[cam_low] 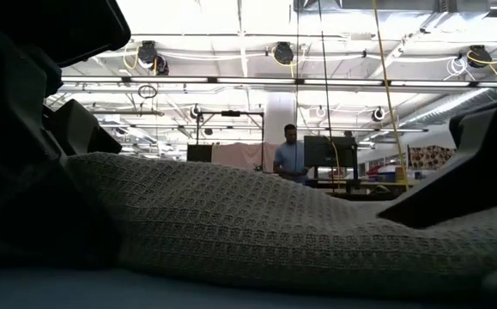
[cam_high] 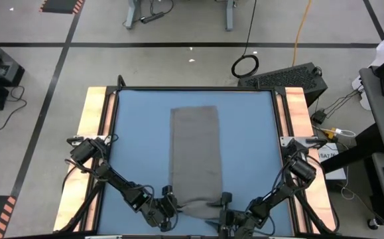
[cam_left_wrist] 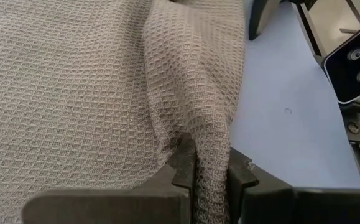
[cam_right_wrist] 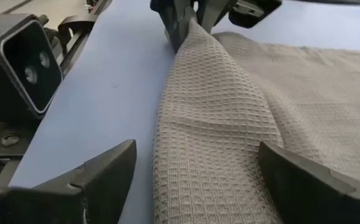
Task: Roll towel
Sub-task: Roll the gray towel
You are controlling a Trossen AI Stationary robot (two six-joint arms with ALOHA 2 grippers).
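My left gripper (cam_left_wrist: 207, 177) pinches the towel's (cam_high: 195, 156) near left corner; my right gripper (cam_right_wrist: 195, 171) gapes around the right corner. Clamp evenly before rolling away.

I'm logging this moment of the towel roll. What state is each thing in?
towel: lying flat as a long folded strip on the blue table, near end bunched up, not yet rolled
left gripper: shut on the towel, pinching a fold at the near end
right gripper: open, fingers on either side of the towel's near end
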